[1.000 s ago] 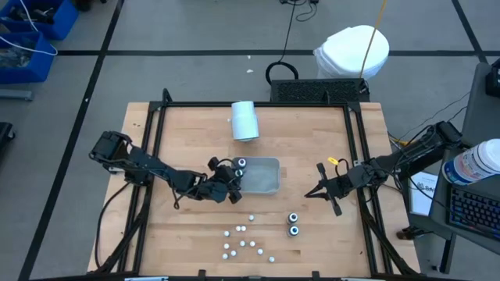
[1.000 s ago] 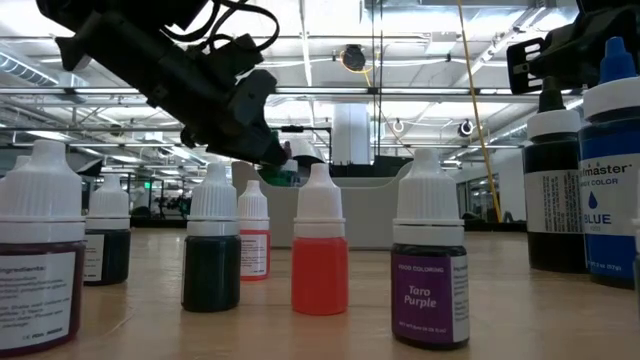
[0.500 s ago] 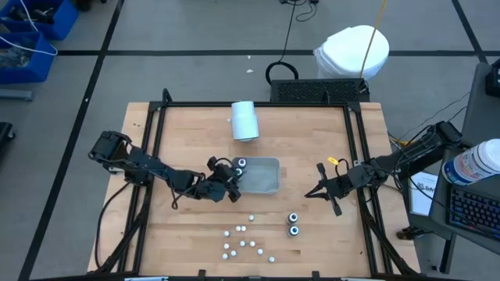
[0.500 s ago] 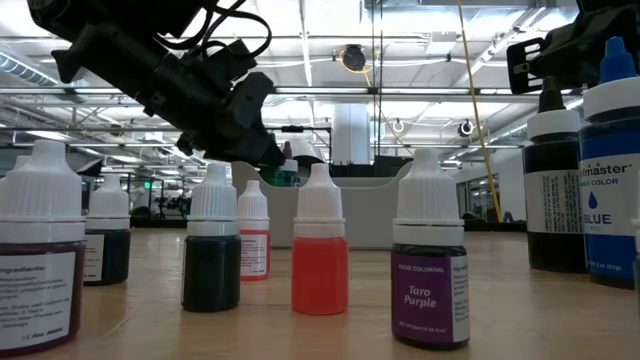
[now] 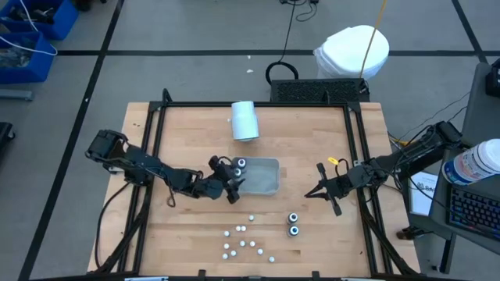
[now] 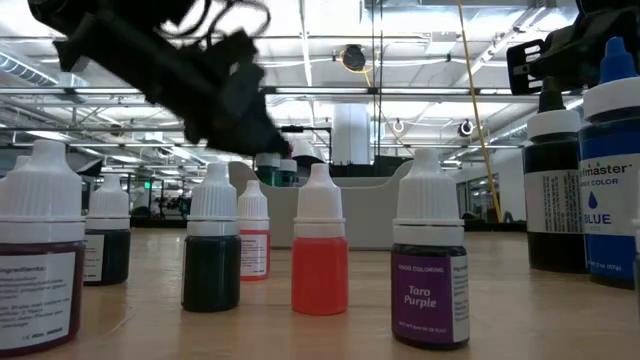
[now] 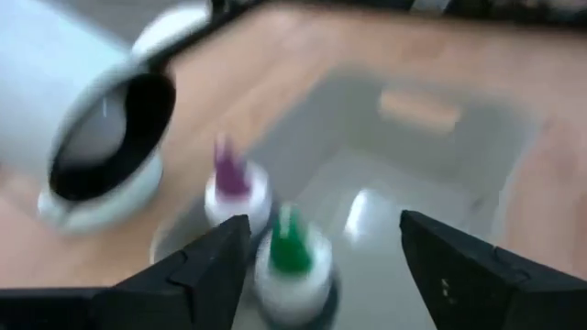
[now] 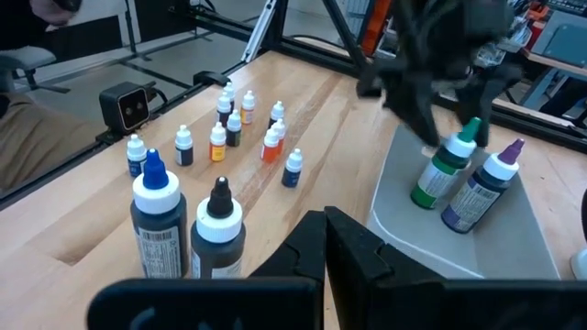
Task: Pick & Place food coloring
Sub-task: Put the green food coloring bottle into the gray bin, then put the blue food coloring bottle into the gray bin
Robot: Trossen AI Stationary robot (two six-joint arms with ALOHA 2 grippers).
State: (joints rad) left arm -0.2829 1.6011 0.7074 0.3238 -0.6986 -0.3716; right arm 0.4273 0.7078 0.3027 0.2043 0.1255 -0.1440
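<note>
Two food coloring bottles stand in the grey tray [image 5: 264, 176] at its left end: a green-tipped one [image 7: 292, 261] and a purple-tipped one [image 7: 234, 183], also seen as the green-tipped bottle [image 8: 442, 168] and the purple-tipped bottle [image 8: 481, 192]. My left gripper [image 5: 233, 181] is open, and its fingers [image 7: 206, 266] stand on either side of the green-tipped bottle without touching it. Two dark bottles [image 5: 294, 224] and several small white-capped ones [image 5: 244, 243] stand on the table's near part. My right gripper [image 5: 323, 191] waits shut to the right of the tray.
A white cylinder [image 5: 244, 121] lies on its side beyond the tray, near the far edge. A black frame [image 5: 156, 140] runs around the wooden table. Bare wood lies between the tray and the small bottles.
My left gripper has opened and let go of the green-tipped bottle, which now stands upright in the tray beside the purple-tipped one. The gripper has stayed at the tray's left end. My right arm has kept still.
</note>
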